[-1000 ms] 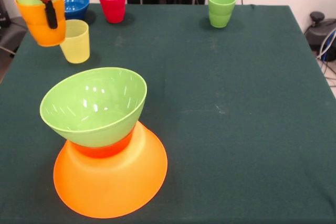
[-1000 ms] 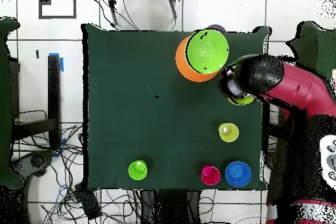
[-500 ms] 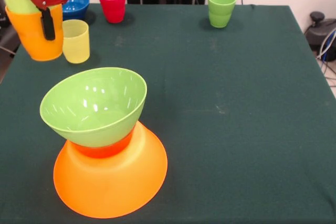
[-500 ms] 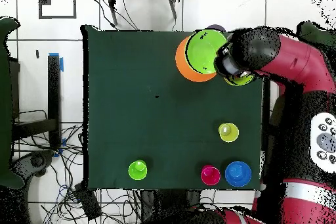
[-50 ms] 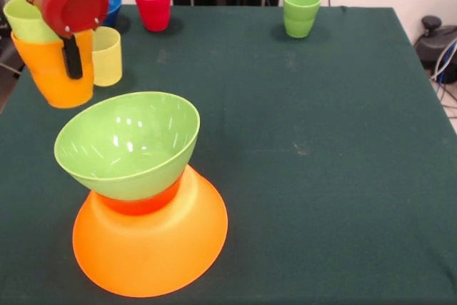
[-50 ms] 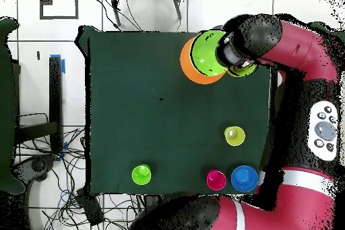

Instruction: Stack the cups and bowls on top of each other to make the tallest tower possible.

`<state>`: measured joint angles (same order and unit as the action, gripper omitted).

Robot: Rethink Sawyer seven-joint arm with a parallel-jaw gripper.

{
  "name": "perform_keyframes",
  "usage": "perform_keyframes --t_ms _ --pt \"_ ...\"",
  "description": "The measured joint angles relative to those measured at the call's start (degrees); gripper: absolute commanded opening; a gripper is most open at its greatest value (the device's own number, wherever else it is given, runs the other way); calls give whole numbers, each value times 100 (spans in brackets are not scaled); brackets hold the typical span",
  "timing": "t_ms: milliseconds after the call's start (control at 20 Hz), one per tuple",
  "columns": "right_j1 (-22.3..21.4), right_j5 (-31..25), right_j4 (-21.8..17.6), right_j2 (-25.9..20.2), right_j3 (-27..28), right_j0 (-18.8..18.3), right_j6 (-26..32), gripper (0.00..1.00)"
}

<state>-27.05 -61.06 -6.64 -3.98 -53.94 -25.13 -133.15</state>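
Tool [image 5: 70, 58] pinching orange cup [image 5: 56, 68], lime cup [image 5: 28, 19] nested inside, aloft just beside tower [image 5: 139, 198]. Transport step. Next: centre over green bowl [image 5: 128, 144], lower, release.

The arm [image 6: 306, 35] is a chunky thing, glossy red shells with black sections at the joints. There's a light grey panel [image 6: 325, 127] on it with round dark buttons. At the wrist there's a round red cap [image 5: 74, 5] with a black bar [image 5: 72, 56] hanging below it.
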Motion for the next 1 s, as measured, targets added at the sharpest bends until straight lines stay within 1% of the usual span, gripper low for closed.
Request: perform_keyframes --t_ms 300,1000 --pt "284 0 104 58 175 155 0 0" --pt "546 2 349 244 178 440 0 0"
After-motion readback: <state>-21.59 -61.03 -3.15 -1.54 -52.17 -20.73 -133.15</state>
